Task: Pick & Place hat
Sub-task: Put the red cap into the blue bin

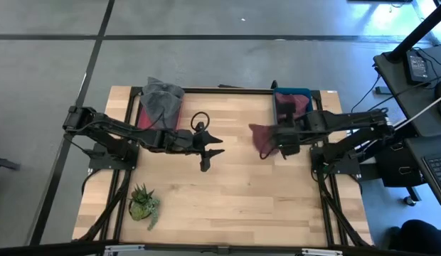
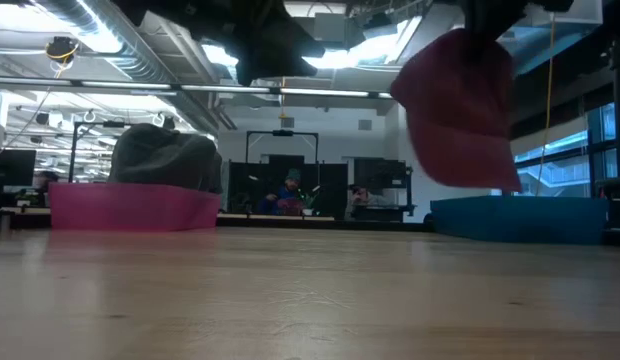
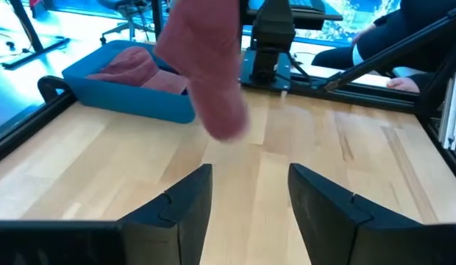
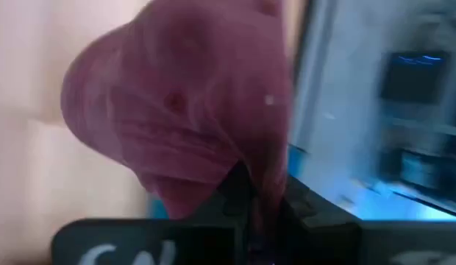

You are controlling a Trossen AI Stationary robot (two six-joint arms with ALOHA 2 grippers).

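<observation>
A maroon hat (image 1: 261, 137) hangs from my right gripper (image 1: 274, 141), which is shut on it right of the table's middle; the low view shows the hat (image 2: 460, 110) clear of the table. My left gripper (image 1: 210, 147) is open near the table's middle and points toward the hat (image 3: 206, 66), touching nothing. The blue bin (image 1: 291, 94) at the far right holds another maroon hat (image 3: 129, 65). A grey hat (image 1: 162, 96) rests in the pink bin (image 2: 130, 207) at the far left. My right gripper (image 4: 257, 200) pinches a gathered fold of the maroon hat's cloth (image 4: 266, 165) between its two fingers. How many layers it has, I cannot tell. The hat's rounded crown (image 4: 176, 110) bulges out beyond the fingers. The hat hangs lifted clear of the table.
A small potted plant (image 1: 144, 204) stands near the table's near left corner. A black cable loop (image 1: 199, 119) lies beside the left arm. Bare wood (image 1: 242, 192) stretches across the table's near half. Desks and a seated person show in the room beyond.
</observation>
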